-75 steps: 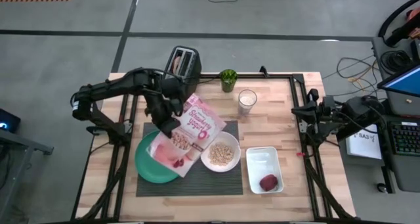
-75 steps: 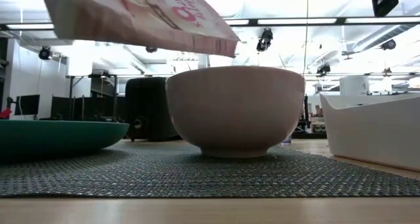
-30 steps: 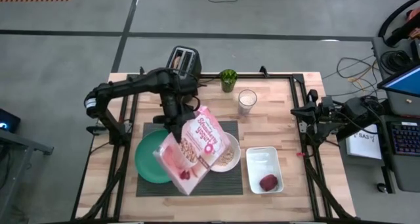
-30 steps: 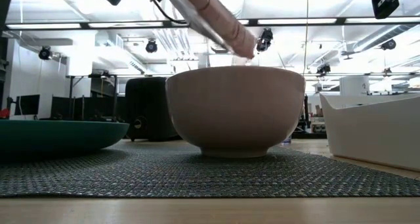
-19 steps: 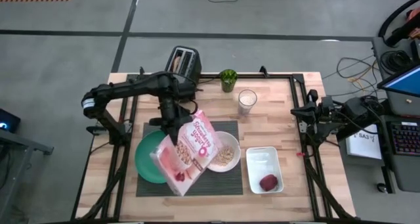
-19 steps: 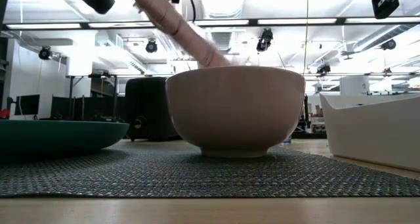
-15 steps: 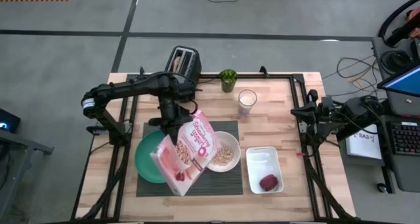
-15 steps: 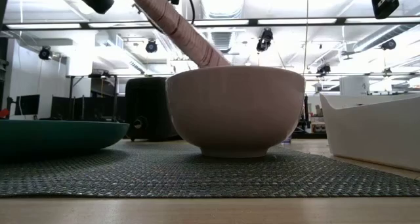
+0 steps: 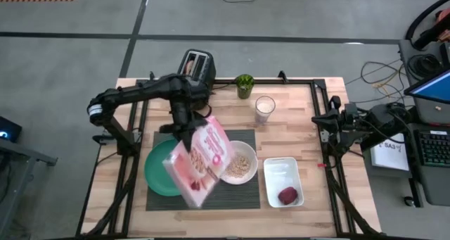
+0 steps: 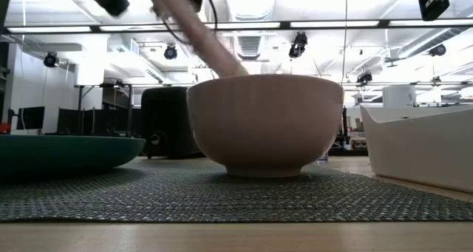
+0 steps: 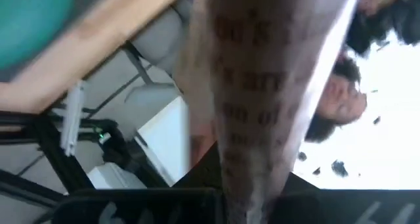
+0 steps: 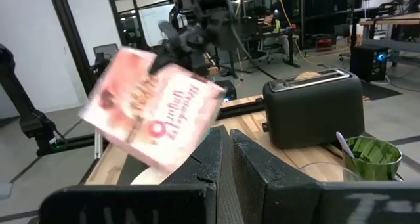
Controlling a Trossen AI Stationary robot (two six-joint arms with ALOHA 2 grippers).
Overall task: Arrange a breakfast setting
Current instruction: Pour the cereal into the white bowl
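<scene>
Blurred pink box (image 11: 275, 99) with printed text filling the middle, held close in the left hand (image 11: 243, 207), green plate (image 11: 33, 20) at one corner, wooden counter (image 11: 111, 53) edge, dark frame beyond

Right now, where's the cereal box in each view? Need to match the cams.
High: pink cereal box tilted above green plate and white bowl, held by left gripper.
Low: blurred streak over the bowl.
Left wrist: fills centre.
Right wrist: left of toaster.
Shared landmark: the toaster.
</scene>
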